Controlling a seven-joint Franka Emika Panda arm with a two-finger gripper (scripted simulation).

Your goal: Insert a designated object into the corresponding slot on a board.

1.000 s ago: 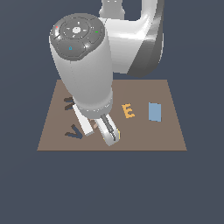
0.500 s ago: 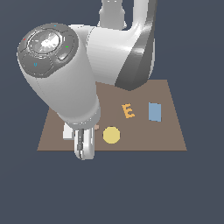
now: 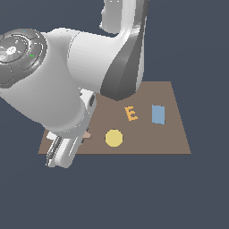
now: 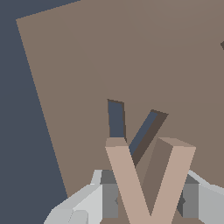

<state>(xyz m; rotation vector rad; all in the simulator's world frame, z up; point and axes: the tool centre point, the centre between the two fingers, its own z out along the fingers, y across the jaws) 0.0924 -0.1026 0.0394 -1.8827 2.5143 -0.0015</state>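
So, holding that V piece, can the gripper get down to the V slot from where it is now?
Probably yes. In the wrist view the gripper is shut on the V piece, and the V slot lies just ahead on the board with nothing between them. The piece's arms look roughly aligned with the slot's.

The tan-pink V piece [image 4: 146, 183] stands upright just above the dark V-shaped slot [image 4: 131, 127] in the brown board [image 4: 131, 52].

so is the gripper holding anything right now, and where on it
Yes. The gripper is shut on the tan V-shaped piece, with a finger on the outside of each arm low down near the point; its upper tips stick out free.
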